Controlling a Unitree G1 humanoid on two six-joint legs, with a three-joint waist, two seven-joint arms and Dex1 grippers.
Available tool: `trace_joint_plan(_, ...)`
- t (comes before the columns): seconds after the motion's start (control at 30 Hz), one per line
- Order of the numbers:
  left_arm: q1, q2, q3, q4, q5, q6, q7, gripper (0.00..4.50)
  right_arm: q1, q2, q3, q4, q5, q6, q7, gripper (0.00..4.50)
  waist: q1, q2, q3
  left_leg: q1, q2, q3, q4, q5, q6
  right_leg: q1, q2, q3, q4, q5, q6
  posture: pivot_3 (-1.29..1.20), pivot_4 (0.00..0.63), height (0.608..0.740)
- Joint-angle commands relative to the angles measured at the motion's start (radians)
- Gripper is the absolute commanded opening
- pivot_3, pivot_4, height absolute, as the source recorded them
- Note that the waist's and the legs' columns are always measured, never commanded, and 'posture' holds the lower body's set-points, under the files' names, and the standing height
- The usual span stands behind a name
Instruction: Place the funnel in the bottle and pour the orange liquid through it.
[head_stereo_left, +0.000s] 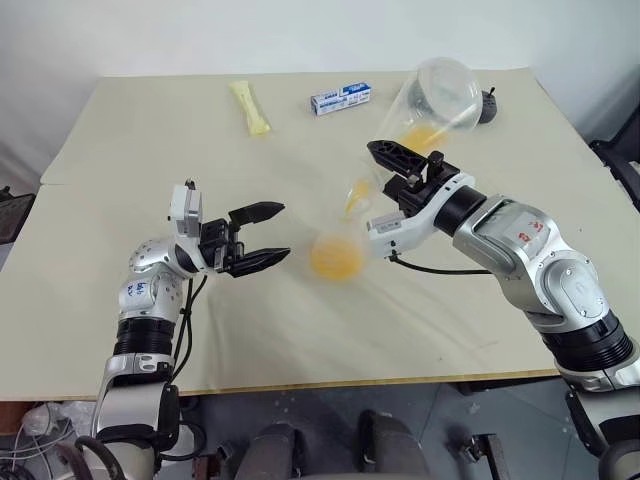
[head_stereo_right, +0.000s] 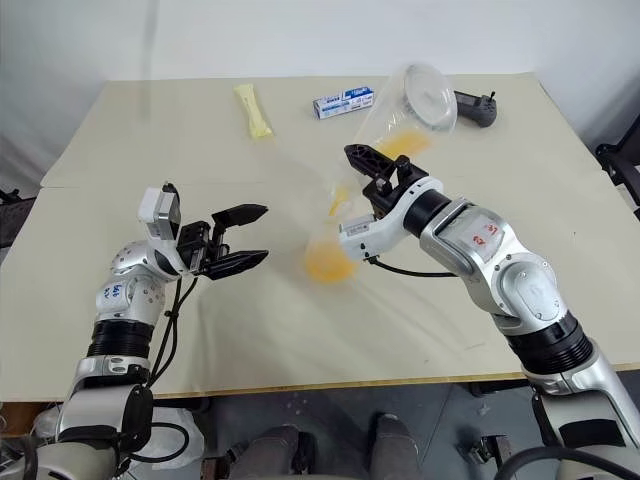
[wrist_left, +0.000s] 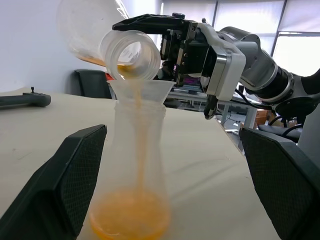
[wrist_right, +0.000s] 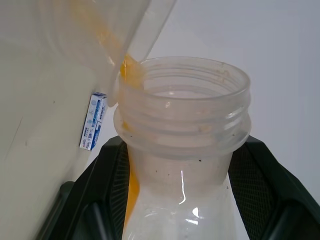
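Pour's underway: right gripper (head_stereo_left: 400, 172) pinching the tipped flask (head_stereo_left: 425, 105), orange liquid (wrist_left: 131, 220) streaming through the funnel (wrist_left: 141, 91) into the bottle (wrist_left: 136, 170) just below it, left gripper (head_stereo_left: 262, 236) spread beside; next, keep tilting steadily.

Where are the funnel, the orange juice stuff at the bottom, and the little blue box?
funnel (wrist_left: 141, 90): left wrist view, on its cone wall.
orange liquid (wrist_left: 131, 219): left wrist view, on the pool in the standing flask's base.
blue box (head_stereo_left: 341, 98): left eye view, on its top face.
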Motion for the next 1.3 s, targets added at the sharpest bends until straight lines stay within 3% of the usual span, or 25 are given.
trace_joint_plan(0.03,-0.021,-0.003,0.012,-0.004,-0.021,-0.007,-0.007,4.50,-0.034,-0.018,-0.059,-0.015,-0.008,-0.016,-0.033,2.40,0.000,0.000,0.000,0.000,0.000,0.000,0.000,0.000,0.000,0.000,0.000,0.000,0.000,0.000,0.000,0.00,0.150,0.740)
trace_joint_plan(1.3,-0.022,-0.013,0.012,0.004,-0.018,-0.017,-0.003,4.50,-0.090,-0.047,-0.056,0.043,-0.005,-0.128,-0.079,2.40,-0.001,0.000,0.000,0.000,0.000,0.000,0.000,0.000,0.000,0.000,0.000,0.000,0.000,0.000,0.000,0.00,0.150,0.740)
